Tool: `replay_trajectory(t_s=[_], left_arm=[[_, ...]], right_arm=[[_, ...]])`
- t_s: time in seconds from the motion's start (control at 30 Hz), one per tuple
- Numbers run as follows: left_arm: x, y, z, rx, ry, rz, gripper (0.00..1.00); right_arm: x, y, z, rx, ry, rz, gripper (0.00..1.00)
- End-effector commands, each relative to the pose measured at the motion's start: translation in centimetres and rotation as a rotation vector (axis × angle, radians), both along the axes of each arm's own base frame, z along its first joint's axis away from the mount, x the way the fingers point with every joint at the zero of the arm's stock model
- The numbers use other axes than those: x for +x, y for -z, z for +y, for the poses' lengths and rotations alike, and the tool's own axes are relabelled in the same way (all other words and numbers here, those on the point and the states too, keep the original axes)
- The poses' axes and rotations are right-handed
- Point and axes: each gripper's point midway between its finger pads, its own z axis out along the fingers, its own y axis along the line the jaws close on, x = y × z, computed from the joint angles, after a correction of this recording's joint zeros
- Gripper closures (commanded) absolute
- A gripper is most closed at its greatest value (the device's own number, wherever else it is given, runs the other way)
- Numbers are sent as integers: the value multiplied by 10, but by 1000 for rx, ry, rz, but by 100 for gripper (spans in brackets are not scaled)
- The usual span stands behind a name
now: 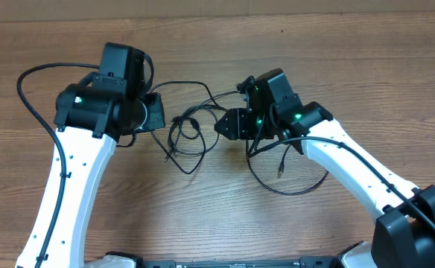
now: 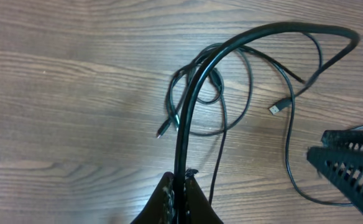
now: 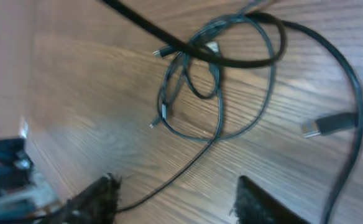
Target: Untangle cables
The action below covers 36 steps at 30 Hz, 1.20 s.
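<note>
cables [image 1: 188, 138] on table [image 1: 202, 223], between left pincer [image 1: 156, 113] and right pincer [image 1: 229, 123]

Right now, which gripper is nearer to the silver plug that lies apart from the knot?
Right. The right gripper, open, is well above the table, some way from the plug; the left gripper, shut on a cable, is farther off, next to the knot.

A robotics lab bench, by every sign. A plain wood-grain table [image 1: 225, 223] fills each view. Two robot arms, built of white links and black joint housings, reach in from the near edge: the left arm [image 1: 72, 171] and the right arm [image 1: 351, 164]. Small green status lights [image 1: 78, 97] glow on the black housings. A thick black cord [image 1: 21, 82] loops out from the left arm over the wood. Thin black cables [image 1: 188, 138] with small plug ends lie between the arms. A paler band [image 1: 351, 6] runs along the far edge; its nature cannot be told.
</note>
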Motion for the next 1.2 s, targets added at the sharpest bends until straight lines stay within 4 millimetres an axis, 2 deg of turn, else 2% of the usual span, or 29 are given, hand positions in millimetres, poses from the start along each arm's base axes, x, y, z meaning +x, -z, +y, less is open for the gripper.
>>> replay_trajectory(t_s=[0.0, 0.2, 0.3, 0.43, 0.6, 0.73, 0.9, 0.97, 1.0, 1.03, 1.1, 1.13, 1.17], left_arm=[[1, -3, -3, -73, -18, 5, 96], [9, -14, -22, -253, 18, -19, 96], [14, -22, -33, -328, 35, -43, 96], [20, -25, -34, -351, -1, -58, 96], [24, -20, -21, -282, -45, -70, 96], [20, -16, -20, -282, -63, -40, 96], [10, -16, -32, -346, -35, 7, 96], [5, -19, -41, -399, -2, 25, 96], [3, -21, -47, -433, 13, 34, 96], [2, -23, -51, -458, 26, 39, 96], [1, -26, -57, -490, 42, 43, 96], [1, -27, -58, -497, 47, 38, 96], [2, -27, -58, -495, 46, 33, 96]], right_arm=[[-1, -1, 4, -7, 3, -17, 33], [-24, -3, 25, 28, -101, 1, 15], [-46, -11, 44, 77, -254, -33, 13], [-70, -14, 64, 95, -392, -86, 13], [-90, -17, 83, 102, -490, -135, 13], [-93, -23, 93, 127, -511, -177, 14], [-74, -27, 96, 100, -460, -268, 17], [-67, -27, 96, 85, -435, -289, 24], [-66, -28, 97, 86, -432, -296, 32], [-65, -29, 97, 89, -432, -300, 52], [-65, -29, 97, 91, -431, -302, 78], [-65, -29, 97, 91, -429, -299, 96], [-65, -29, 97, 92, -427, -297, 96]])
